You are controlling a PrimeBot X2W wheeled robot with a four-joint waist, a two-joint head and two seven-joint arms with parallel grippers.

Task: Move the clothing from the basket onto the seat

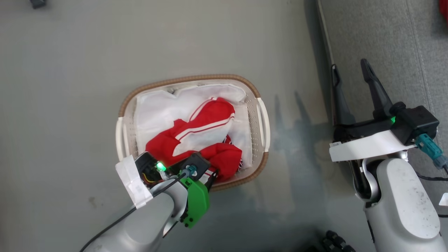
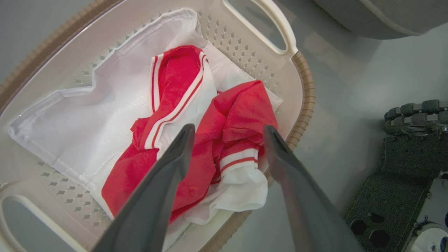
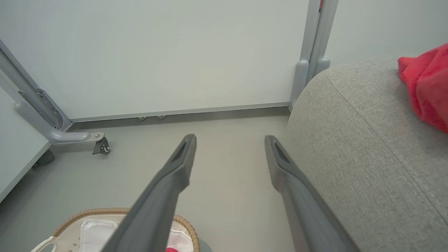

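Left fingers: my left gripper (image 2: 228, 128) hangs wide and empty over the crumpled red-and-white soft sports clothing (image 2: 238, 108).
Clothing: inside the oval cream perforated plastic basket (image 1: 196, 77), beside the large grey fabric seat (image 3: 350, 147).
Right fingers: my right gripper (image 1: 350, 66) is spread, holding nothing.
Risk: I judge I could pinch the plain white cloth liner (image 2: 87, 115) too, dragging the basket.

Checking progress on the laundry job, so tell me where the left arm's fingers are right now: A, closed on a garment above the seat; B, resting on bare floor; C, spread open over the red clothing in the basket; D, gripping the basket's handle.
C: in the left wrist view the left fingers stand wide apart over the red clothing, which lies in the basket.
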